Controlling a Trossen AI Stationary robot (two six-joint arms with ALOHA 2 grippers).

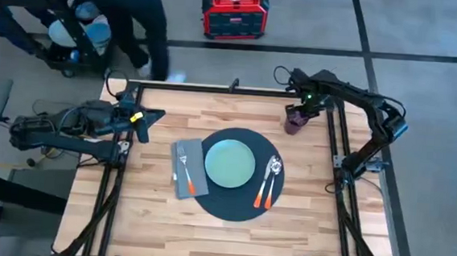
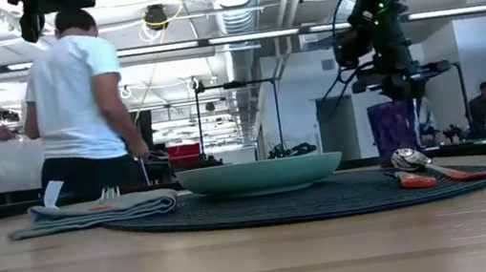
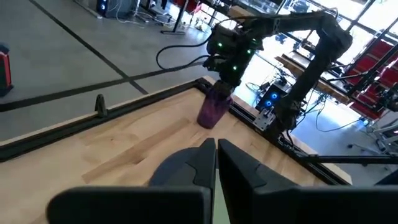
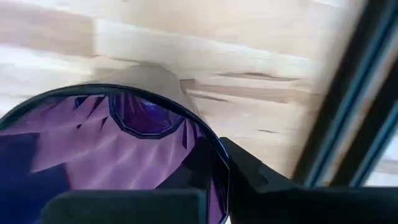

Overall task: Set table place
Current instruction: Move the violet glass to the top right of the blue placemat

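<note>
Table [image 1: 150, 211] of light striped wood planks bears the round dark placemat [image 1: 235, 207] at centre, already carrying pale green plate [image 1: 229, 162], grey napkin [image 1: 185, 173] and orange-handled cutlery [image 1: 266, 187]. Right gripper [image 1: 297, 117], far nearer than the parked, closed left gripper [image 1: 150, 116], clasps the upright purple faceted tumbler [image 1: 294, 121] at the far right corner, off the mat; the mat lies inward and nearer. Finger contact on the rim is partly hidden.

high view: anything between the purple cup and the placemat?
Nothing. Between the purple cup, held by the right gripper, and the placemat lies bare table wood. The left wrist view agrees.
</note>
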